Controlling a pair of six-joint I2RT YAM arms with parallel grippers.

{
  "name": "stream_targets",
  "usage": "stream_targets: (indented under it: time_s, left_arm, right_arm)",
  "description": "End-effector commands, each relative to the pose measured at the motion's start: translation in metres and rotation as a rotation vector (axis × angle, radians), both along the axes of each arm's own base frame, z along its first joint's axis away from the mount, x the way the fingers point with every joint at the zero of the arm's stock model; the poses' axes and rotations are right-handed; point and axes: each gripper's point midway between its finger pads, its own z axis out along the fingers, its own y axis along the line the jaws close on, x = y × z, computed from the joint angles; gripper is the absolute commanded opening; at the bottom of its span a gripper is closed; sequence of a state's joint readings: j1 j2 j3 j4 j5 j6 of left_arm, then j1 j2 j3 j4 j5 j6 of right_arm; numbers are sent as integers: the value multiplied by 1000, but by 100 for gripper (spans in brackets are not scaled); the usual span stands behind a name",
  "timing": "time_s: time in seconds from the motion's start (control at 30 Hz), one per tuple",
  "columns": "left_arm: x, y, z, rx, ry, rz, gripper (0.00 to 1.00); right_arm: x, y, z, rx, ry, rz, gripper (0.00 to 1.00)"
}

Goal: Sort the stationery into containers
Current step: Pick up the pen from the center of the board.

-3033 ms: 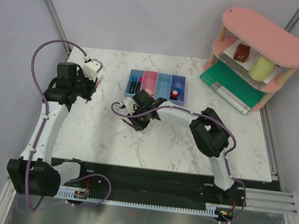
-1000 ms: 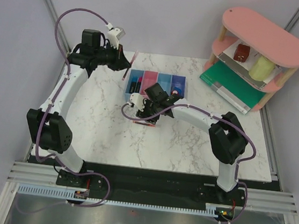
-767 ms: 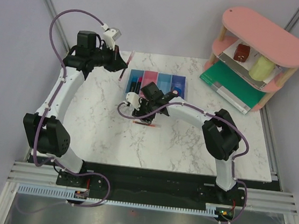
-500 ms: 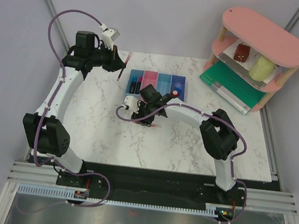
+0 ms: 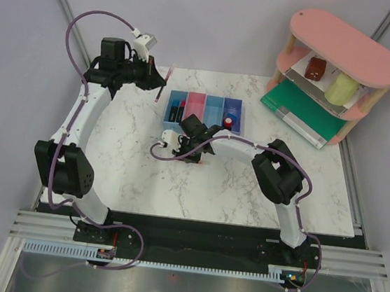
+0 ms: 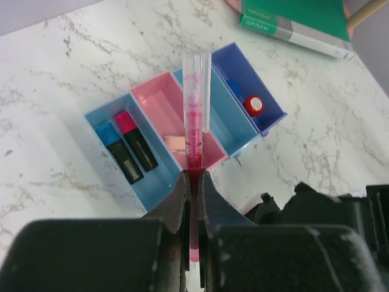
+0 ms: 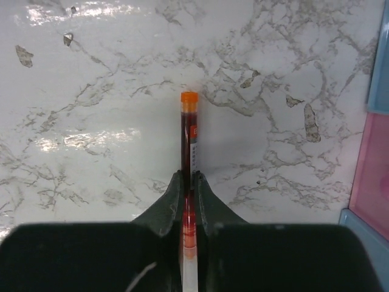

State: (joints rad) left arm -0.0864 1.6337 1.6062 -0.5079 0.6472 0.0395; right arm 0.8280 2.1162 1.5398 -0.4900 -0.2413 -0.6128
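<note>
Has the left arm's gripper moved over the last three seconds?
Yes. The left gripper swung farther back and right, closer to the bins, gripping a red pen.

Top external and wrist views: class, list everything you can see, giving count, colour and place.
Table: one, white marble; under everything.
Bins: four joined, light blue, pink, light blue, darker blue; table's back middle.
Markers: two, black with blue and pink ends; leftmost bin.
Eraser: one, pinkish; pink bin.
Red-topped item: one; darker blue bin.
Pink-red pen: one; held up, left of bins.
Orange-capped pen: one, red; low, in front of bins.
Shelf: one, pink, two-tier; back right.
Brown block: one; shelf's lower tier.
Cylinder: one, pale green; beside block.
Book: one, green; under shelf.
Left gripper: shut on pink-red pen.
Right gripper: shut on orange-capped pen.
</note>
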Motion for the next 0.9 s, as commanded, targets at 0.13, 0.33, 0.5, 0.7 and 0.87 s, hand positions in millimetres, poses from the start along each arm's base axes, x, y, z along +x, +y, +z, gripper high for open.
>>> stream_targets:
  time_s: [0.13, 0.33, 0.5, 0.7, 0.87]
  left_arm:
    - [53, -42, 12, -208, 62, -124, 2]
    - [71, -76, 3, -268, 112, -216, 2]
    - [71, -108, -23, -289, 170, -287, 2]
    - [61, -149, -54, -324, 273, -348, 2]
    - [47, -174, -84, -312, 338, -374, 2]
  right_arm:
    - [-13, -24, -17, -83, 17, -2, 0]
    - [-33, -45, 8, -62, 8, -21, 0]
    - [-46, -62, 37, -26, -24, -50, 0]
    - [-42, -93, 64, -24, -45, -113, 0]
    - [-12, -113, 106, 49, -124, -226, 0]
